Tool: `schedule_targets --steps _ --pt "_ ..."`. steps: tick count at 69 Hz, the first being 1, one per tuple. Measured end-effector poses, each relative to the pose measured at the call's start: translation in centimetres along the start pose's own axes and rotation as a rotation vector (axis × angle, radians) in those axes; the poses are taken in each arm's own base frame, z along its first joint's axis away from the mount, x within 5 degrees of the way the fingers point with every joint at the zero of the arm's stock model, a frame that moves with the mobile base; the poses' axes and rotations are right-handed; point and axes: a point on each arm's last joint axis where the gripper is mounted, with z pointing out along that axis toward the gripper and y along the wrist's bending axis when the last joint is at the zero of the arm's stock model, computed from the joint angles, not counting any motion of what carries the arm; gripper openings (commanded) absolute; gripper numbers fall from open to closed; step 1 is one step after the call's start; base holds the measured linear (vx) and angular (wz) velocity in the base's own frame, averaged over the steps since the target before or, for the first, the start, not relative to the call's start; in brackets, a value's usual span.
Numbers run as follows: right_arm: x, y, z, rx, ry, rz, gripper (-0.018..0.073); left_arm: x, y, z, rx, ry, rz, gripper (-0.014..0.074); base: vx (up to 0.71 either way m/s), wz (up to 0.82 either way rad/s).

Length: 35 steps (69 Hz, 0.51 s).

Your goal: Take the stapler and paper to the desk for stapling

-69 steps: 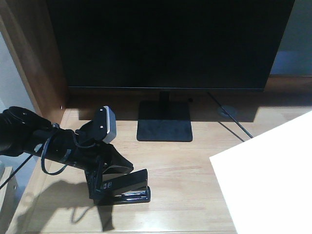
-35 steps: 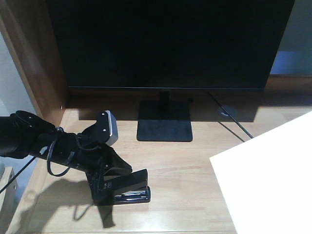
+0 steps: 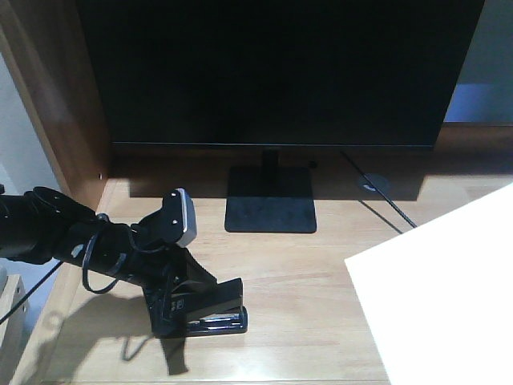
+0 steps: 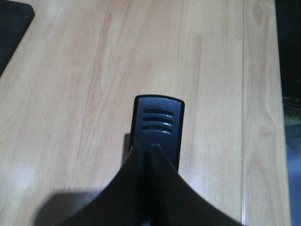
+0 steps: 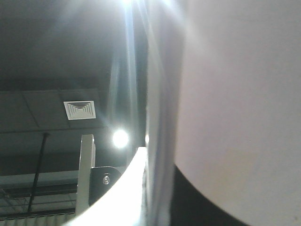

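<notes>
The left gripper squeezes the stapler, left of the paper. A loose grip may tip it.

An office. A large black monitor stands on a light wood-grain desk. Overhead, a white square ceiling vent.

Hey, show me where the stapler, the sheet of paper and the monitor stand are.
stapler (image 3: 216,298), front view, its raised top arm.
paper (image 3: 441,297), front view, middle of the white sheet.
monitor stand (image 3: 270,202), front view, its flat base plate.
</notes>
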Motion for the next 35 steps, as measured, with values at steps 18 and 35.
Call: schedule_targets --steps 18,35 --pt "0.0 0.0 0.0 0.0 0.0 0.0 -0.0006 0.02 -0.05 0.14 0.005 0.0 0.003 -0.0006 0.0 0.0" --pt "0.0 0.0 0.0 0.0 0.0 0.0 -0.0006 0.02 -0.05 0.14 0.005 0.0 0.003 -0.0006 0.0 0.0"
